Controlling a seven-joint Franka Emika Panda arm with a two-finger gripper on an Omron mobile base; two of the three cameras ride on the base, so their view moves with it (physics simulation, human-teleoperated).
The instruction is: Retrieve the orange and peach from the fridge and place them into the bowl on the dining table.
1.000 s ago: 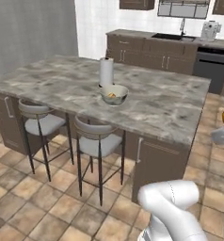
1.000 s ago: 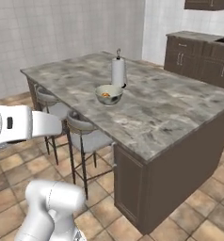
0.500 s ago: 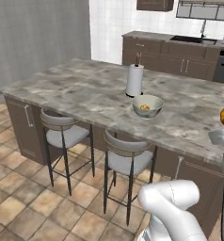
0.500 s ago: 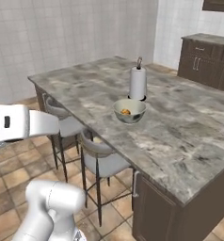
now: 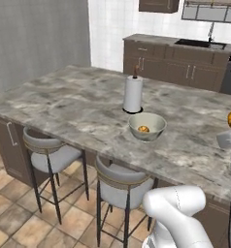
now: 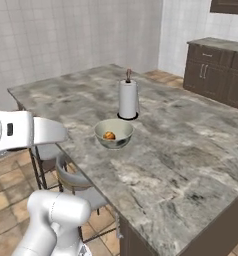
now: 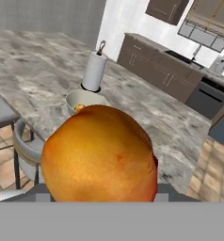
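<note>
Orange-red and smooth-skinned, the peach (image 7: 100, 153) sits pinched in the pincer above the counter (image 5: 64, 104) short of the bowl (image 5: 147, 126), likely light, bruisable, best held across its middle.

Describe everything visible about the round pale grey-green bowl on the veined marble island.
The round pale grey-green bowl stands upright on the grey-brown veined marble island top, just in front of the white paper towel roll and apart from it. Its wall looks smooth, and its inside is paler. One small orange fruit lies on its bottom. Grey padded stools stand below the near edge.
</note>
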